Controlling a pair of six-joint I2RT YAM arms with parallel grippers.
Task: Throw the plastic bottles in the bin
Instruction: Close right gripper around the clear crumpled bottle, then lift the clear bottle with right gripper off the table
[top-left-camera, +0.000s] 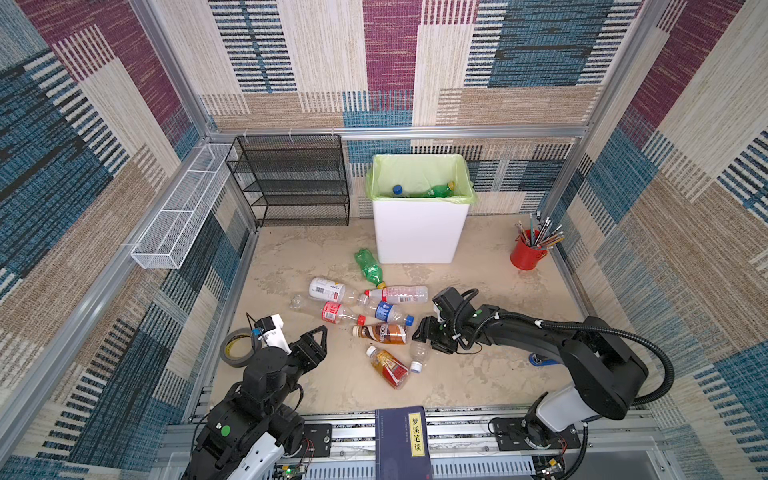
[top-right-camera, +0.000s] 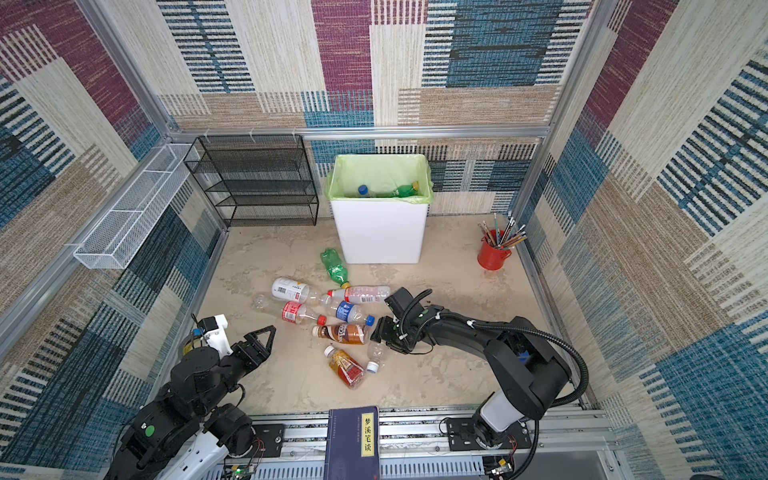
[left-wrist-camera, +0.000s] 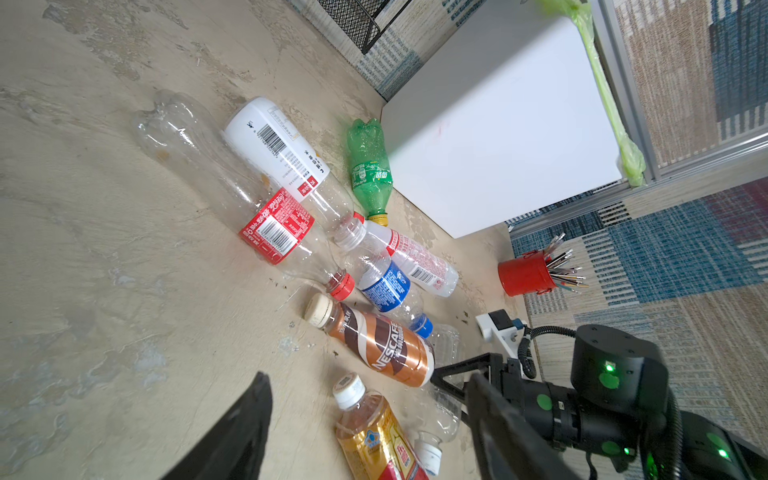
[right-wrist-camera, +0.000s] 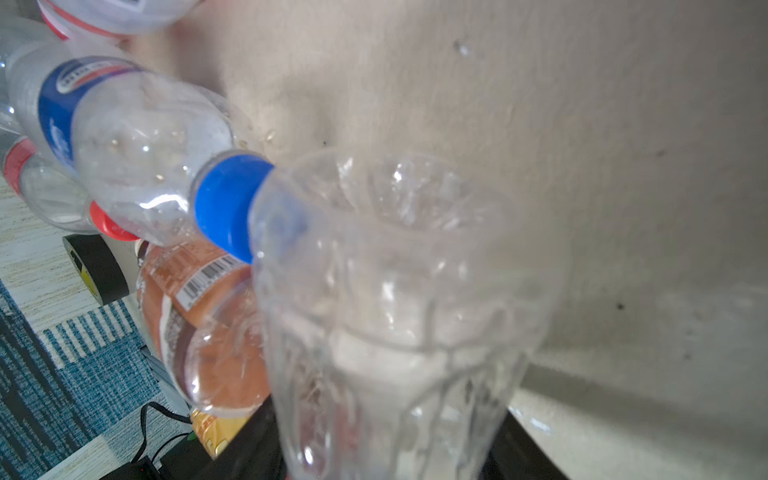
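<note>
The right gripper (top-left-camera: 422, 340) lies low over the tabletop (top-left-camera: 478, 386). Its jaws are around the middle of a clear bottle (top-left-camera: 419, 352) with no label and a white cap, which lies on its side. The left gripper (top-left-camera: 320, 337) hovers across the pile from it, jaws spread wide and empty. In both top views the Nescafé bottle (top-left-camera: 382, 333) lies just ahead of the right gripper's fingertips. The blue-labelled bottle (top-left-camera: 388, 312) is just beside them, and an amber tea bottle (top-left-camera: 388, 368) lies close to the clear bottle's cap. Farther ahead of that gripper lie a Coca-Cola bottle (top-left-camera: 336, 312), a white-labelled bottle (top-left-camera: 328, 289), a red-capped bottle (top-left-camera: 399, 294) and a green bottle (top-left-camera: 369, 268). The bin (top-left-camera: 419, 232) stands well beyond both grippers with two binned bottles (top-left-camera: 436, 191) showing inside. In the left wrist view the left gripper's fingers (left-wrist-camera: 245, 432) stand far apart. The Nescafé bottle (left-wrist-camera: 386, 349) and the amber tea bottle (left-wrist-camera: 374, 436) lie ahead of the fingers, and the bin (left-wrist-camera: 498, 124) stands far past them. In the right wrist view the clear bottle (right-wrist-camera: 395, 291) fills the space between the right gripper's dark fingers (right-wrist-camera: 523, 453). The blue-labelled bottle (right-wrist-camera: 124, 137) touches its side with its blue cap, and the Nescafé bottle (right-wrist-camera: 199, 307) lies close alongside.
</note>
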